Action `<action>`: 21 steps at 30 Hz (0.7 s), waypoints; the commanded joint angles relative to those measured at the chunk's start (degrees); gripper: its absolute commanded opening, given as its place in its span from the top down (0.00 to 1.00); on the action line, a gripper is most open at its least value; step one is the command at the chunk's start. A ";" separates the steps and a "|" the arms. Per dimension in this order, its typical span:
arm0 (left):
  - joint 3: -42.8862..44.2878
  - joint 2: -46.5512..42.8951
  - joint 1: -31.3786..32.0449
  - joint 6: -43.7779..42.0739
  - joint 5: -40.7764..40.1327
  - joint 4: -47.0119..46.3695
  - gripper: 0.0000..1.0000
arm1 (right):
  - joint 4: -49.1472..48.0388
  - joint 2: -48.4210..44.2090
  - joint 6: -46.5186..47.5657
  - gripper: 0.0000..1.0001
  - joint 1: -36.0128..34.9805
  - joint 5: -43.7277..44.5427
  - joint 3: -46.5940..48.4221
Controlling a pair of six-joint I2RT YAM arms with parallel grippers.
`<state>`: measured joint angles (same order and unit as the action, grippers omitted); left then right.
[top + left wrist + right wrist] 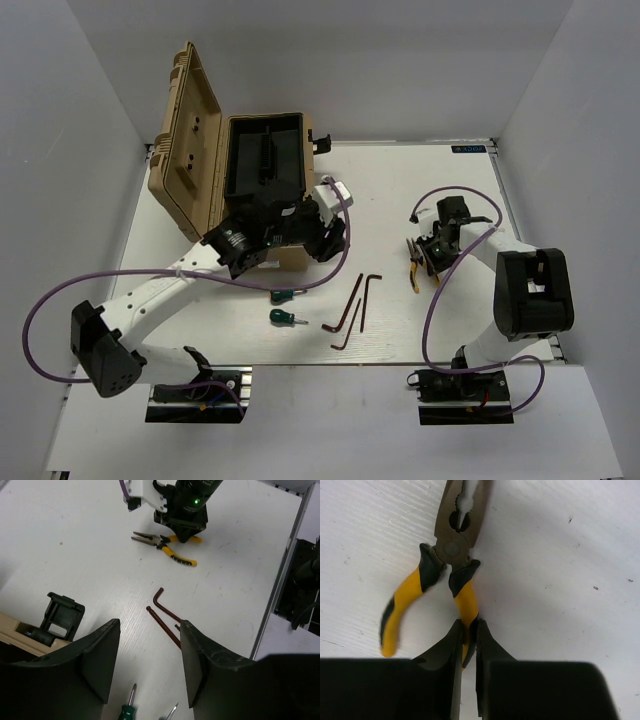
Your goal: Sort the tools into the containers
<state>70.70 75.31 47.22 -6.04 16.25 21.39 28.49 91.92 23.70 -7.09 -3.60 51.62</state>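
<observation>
Pliers [452, 547]: lie flat on the table [420, 170] towards its right edge, about halfway between the near and far edges. The handles are splayed apart and the nose points away from the wrist camera.
Right gripper [468, 640]: its fingers are pinched on one yellow handle only, low on the grip. The other handle lies free beside it.
Handling: steel with rubbery sleeves, so probably stiff, fairly heavy for its size and not fragile. Held by one handle, it may pivot at the joint and hang nose-down when lifted. A hold nearer the pivot or across both handles would likely be steadier.
Left gripper [151, 624]: spread wide with nothing between the fingers, hovering just beside the toolbox front.
Toolbox [190, 150]: at the far left corner, lid up, black tray showing.
Hex keys [352, 305]: three thin dark ones towards the near edge, mid-table. They look light, hard and low, so awkward to pinch.
Screwdrivers [283, 296]: two green stubby ones just left of the hex keys.
In the way: the left arm stands before the toolbox, across the likely path from the pliers.
</observation>
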 commanded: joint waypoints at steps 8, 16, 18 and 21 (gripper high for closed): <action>-3.37 -11.67 0.24 -0.37 -0.43 -7.06 0.41 | 13.41 -8.77 -1.46 1.00 -0.55 -21.52 16.97; -4.95 -19.13 0.24 0.86 -2.19 -8.20 0.41 | 14.84 -2.65 -9.81 1.00 -6.61 -38.58 39.60; -5.57 -20.55 0.24 2.00 -2.72 -10.13 0.41 | 13.96 -0.09 -12.00 1.00 -11.00 -38.59 46.59; -6.18 -21.96 0.24 2.70 -3.24 -11.27 0.41 | 12.38 6.24 -14.29 1.00 -17.15 -36.84 54.16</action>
<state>65.21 54.94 47.22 -4.78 14.33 12.45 42.09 93.45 13.74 -19.81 -37.17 99.70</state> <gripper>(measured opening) 0.587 0.177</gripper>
